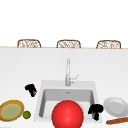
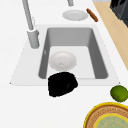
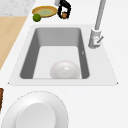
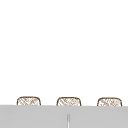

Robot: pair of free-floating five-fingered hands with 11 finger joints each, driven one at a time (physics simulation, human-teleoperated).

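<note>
Counter: your white counter (image 1: 15, 75) runs all round the sink, and three wicker chair backs (image 1: 29, 43) stand along its far edge.
Sink: the grey basin (image 1: 67, 96) sits in the middle, with the steel faucet (image 1: 67, 72) upright behind it.
Bowl: in the front view you see a big red ball (image 1: 67, 114) at the near end of the basin; in both side views a white bowl (image 2: 62, 60) lies on the basin floor.
White plate: it lies flat on the counter just right of the sink (image 1: 115, 106), and fills the near corner of the right side view (image 3: 35, 111).
Yellow plate: a woven-rimmed dish with a green centre (image 1: 11, 110) lies at the counter's near left corner.
Rolling pin: a brown stick-like thing, perhaps a rolling pin (image 1: 117, 121), lies just in front of the white plate.
Right hand: your right hand (image 1: 96, 110) hovers over the sink's right rim, between the red ball and the white plate; its fingers are curled downward and you can see nothing held in them.
Left hand: your left hand (image 1: 31, 88) hangs above the counter just left of the sink; its fingers are curled round a small brown object (image 1: 33, 93), seen also in the right side view (image 3: 64, 15).
Lime: the green lime (image 1: 26, 114) rests on the counter, touching the yellow plate's right edge.
</note>
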